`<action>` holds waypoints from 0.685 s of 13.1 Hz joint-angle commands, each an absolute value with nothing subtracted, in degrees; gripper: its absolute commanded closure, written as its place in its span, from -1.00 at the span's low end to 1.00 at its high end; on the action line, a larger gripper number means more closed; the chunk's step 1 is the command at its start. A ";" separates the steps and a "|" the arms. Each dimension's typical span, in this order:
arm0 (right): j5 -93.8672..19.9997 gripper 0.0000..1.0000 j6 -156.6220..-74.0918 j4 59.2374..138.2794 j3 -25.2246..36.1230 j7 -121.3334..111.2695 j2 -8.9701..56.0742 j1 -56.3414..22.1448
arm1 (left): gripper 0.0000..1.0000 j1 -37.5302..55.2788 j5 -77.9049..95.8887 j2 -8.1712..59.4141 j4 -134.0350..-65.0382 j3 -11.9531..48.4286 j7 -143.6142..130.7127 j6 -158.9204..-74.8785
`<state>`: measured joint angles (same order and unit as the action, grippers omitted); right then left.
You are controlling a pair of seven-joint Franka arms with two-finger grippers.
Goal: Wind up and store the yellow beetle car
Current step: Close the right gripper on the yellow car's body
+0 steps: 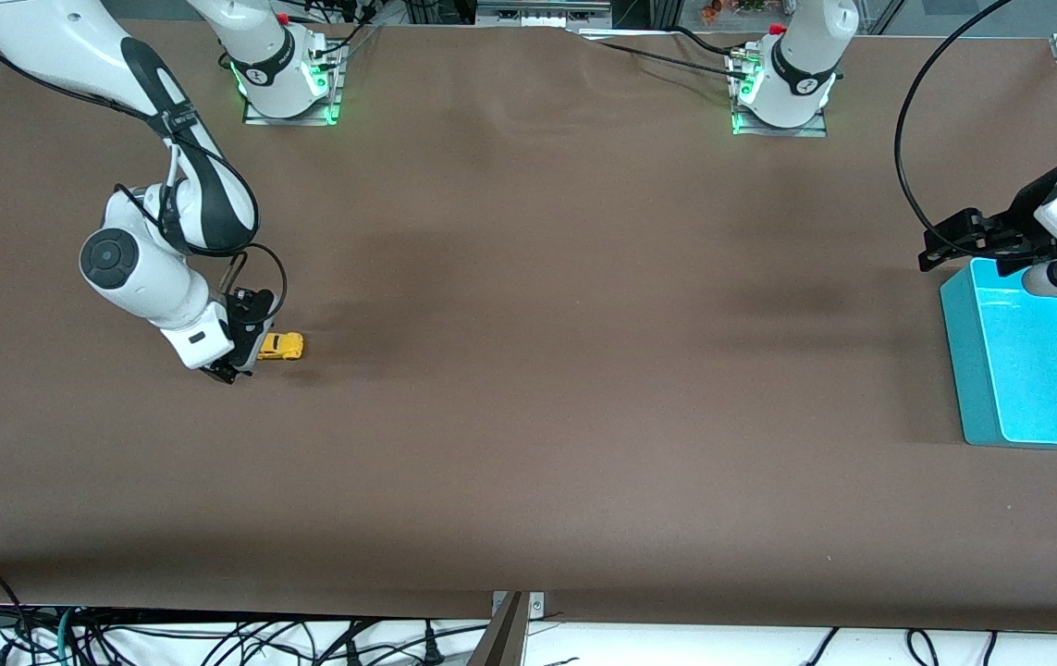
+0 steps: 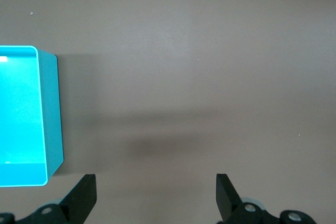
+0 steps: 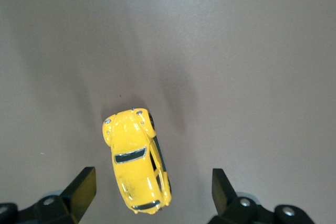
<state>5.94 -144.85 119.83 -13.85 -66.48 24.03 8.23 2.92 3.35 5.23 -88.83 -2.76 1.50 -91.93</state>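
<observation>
The yellow beetle car (image 1: 281,347) stands on its wheels on the brown table toward the right arm's end. My right gripper (image 1: 239,363) is low at the car's tail end and open. In the right wrist view the car (image 3: 135,159) sits between the two fingertips, with a gap on each side and one fingertip (image 3: 84,190) closer to it than the other. My left gripper (image 1: 963,242) waits open over the table beside the teal bin; in the left wrist view this gripper (image 2: 156,198) has nothing between its fingers.
A teal bin (image 1: 972,370) stands at the left arm's end of the table; its wall (image 2: 50,114) shows in the left wrist view. Both arm bases sit along the table edge farthest from the front camera. Cables hang below the nearest edge.
</observation>
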 commanded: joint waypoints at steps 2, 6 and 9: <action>6.68 -0.91 -151.94 124.18 -14.59 -67.50 24.70 9.23 | -1.00 3.08 3.60 5.36 -88.24 -2.81 1.14 -92.02; 6.68 -0.92 -152.84 124.98 -14.59 -68.55 25.05 10.28 | -1.00 3.08 3.60 5.36 -88.24 -2.81 1.14 -92.02; 6.68 -0.68 -153.37 124.89 -14.59 -69.16 25.75 10.63 | -1.00 3.08 3.60 5.36 -88.24 -2.81 1.23 -92.02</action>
<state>5.94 -151.83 124.03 -13.83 -67.92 25.72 9.32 2.93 3.35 5.23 -88.83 -2.76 1.50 -91.93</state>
